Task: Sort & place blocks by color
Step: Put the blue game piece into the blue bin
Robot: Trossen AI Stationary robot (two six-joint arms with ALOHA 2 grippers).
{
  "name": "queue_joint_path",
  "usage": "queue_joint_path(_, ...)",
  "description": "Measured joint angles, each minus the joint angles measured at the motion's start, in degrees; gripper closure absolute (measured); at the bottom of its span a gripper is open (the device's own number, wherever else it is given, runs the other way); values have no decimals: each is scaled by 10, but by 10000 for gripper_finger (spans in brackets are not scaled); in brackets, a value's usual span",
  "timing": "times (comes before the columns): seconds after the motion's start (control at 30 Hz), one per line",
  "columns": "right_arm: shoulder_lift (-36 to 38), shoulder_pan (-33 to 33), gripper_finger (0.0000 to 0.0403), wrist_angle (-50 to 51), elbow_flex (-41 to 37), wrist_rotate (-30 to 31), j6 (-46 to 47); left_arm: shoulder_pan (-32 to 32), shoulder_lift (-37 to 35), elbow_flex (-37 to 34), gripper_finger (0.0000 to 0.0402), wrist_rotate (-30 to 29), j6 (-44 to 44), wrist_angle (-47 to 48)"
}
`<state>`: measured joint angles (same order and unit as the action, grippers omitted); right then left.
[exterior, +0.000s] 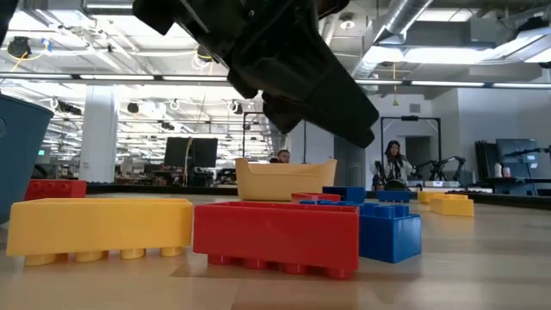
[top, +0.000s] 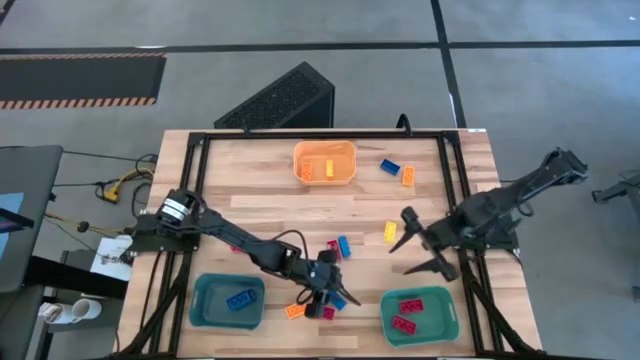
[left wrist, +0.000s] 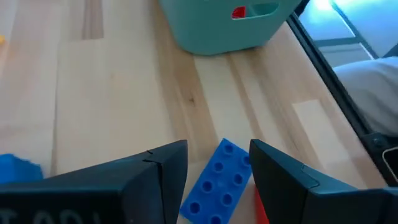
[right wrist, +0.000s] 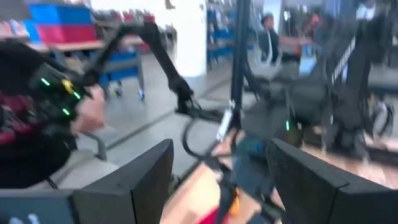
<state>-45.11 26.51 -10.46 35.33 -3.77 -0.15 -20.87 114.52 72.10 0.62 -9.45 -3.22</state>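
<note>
Resting on a pale butcher-block table (top: pixel 260 200) of glued wood strips, framed by black metal rails, are small studded plastic blocks, glossy and rectangular, in red, blue and yellow. Orange bin (top: pixel 324 162), translucent plastic with rounded corners, stands at the far edge and holds two blocks. Left teal bin (top: pixel 228 301), near edge, holds a blue block (top: pixel 240 299); right teal bin (top: pixel 419 314), near edge, holds two red blocks (top: pixel 410 304). Loose blocks: a blue (top: pixel 390 166) and an orange one (top: pixel 408 176) beside the orange bin; a yellow one (top: pixel 391 232) mid-table; a small mixed cluster (top: pixel 337 246) near centre; an orange one (top: pixel 295 310) between the teal bins. Left gripper (top: pixel 325 300), matt black, is low between the teal bins, its jaws parted with a blue block (left wrist: pixel 219 185) seen through the gap on the wood; the fingers do not touch it. A red block edge (left wrist: pixel 261 205) shows just beside it. Right gripper (top: pixel 422 252), jaws spread wide and empty, hangs above the table near the right teal bin. Low view: a yellow block (exterior: pixel 99 226), a red block (exterior: pixel 275 237) and a blue block (exterior: pixel 389 232) close up on the wood. Room: grey concrete floor, black speaker-like box beyond the table, open workshop with ceiling ducts, strip lights, monitors and people in the distance.
</note>
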Motion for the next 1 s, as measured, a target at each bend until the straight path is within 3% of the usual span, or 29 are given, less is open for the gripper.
queue_joint_path(0.13, 27, 27, 122, 5, 0, 9, -18, -6, 0, 0, 246, -30, 31, -1)
queue_joint_path(0.53, 36, 71, 122, 10, 0, 11, -15, -18, 1, 0, 246, -44, 40, -20)
queue_joint_path(0.7, 78, 113, 122, 17, 1, 14, -31, -27, 39, 4, 246, -34, 38, -42)
queue_joint_path(1.0, 78, 163, 122, 34, 0, 112, -50, -22, 46, 6, 246, -41, 42, -54)
